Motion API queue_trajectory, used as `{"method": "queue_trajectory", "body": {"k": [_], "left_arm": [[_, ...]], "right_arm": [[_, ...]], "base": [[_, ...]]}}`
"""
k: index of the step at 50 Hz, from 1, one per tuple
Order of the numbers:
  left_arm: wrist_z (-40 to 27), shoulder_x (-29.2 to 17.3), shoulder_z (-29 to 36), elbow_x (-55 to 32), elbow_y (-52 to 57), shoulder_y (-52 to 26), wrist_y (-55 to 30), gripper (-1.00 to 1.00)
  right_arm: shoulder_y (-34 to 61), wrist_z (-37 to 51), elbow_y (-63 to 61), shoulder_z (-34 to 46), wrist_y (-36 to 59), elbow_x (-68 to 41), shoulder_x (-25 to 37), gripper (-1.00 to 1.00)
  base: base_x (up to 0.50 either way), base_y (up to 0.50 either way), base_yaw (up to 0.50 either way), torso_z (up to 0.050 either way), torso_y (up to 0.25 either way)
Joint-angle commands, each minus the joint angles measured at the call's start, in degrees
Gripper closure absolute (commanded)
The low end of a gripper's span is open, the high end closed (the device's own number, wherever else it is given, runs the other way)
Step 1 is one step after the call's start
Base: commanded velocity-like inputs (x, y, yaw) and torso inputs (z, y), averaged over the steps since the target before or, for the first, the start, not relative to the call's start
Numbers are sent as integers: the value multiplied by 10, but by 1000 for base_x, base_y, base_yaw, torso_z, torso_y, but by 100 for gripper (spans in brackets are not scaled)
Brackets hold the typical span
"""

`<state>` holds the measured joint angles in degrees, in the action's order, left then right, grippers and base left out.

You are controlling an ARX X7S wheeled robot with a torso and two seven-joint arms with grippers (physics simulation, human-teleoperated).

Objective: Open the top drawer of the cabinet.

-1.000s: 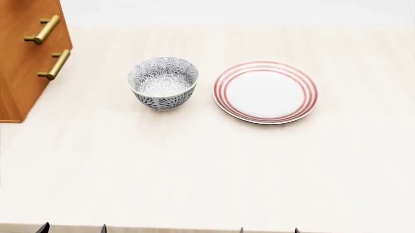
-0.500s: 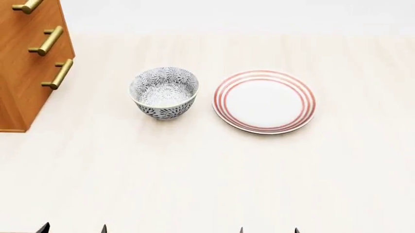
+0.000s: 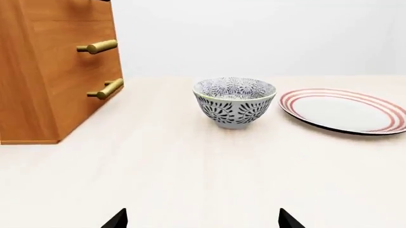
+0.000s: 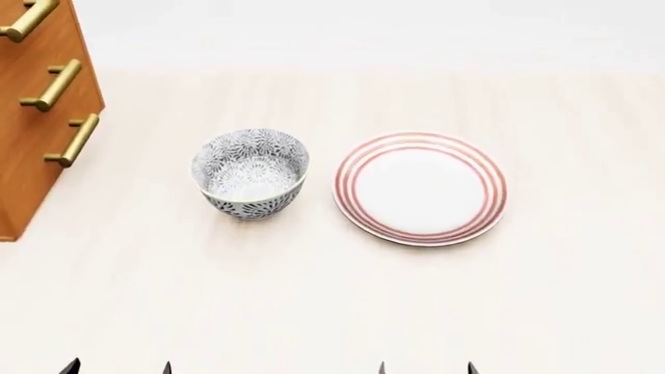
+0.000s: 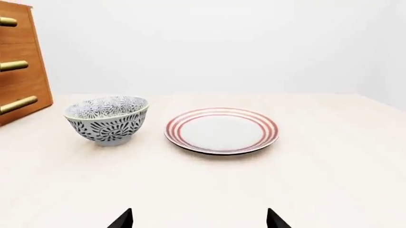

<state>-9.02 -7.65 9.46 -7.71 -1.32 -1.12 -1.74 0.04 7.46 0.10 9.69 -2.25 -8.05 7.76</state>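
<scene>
Both grippers' fingers (image 3: 120, 219) (image 5: 123, 219) spread apart, empty; cabinet (image 4: 31, 140) top drawer (image 5: 16, 19) closed

Left gripper (image 3: 201, 219): only two dark fingertips (image 3: 116, 220) visible, spread wide, nothing between them. Right gripper (image 5: 199, 219): same, tips (image 5: 274, 219) parted, empty. Both low, level, pointing forward.

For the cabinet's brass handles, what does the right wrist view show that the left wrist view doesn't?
Only the right wrist view shows the top drawer's brass bar handle, so three handles on the tall orange-brown wooden cabinet. Only the left wrist view shows the cabinet's side panel down to the table. Both share the blue-patterned ceramic bowl, the red-ringed white plate and open fingertips.
</scene>
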Motion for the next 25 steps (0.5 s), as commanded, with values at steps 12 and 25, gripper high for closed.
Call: {"method": "queue_trajectory", "body": {"k": [12,25], "left_arm": [[0,1,-2,1,2,-1,3,-100],[-4,-3,5,-3,-3,-2,9,-100]], "right_arm": [[1,-8,0,-2,-12,-7,-1,-100],[0,-4,-2,5,-14,-12,5,-100]], "base": [[500,-88,0,0,0],[500,-87,0,0,0]]}}
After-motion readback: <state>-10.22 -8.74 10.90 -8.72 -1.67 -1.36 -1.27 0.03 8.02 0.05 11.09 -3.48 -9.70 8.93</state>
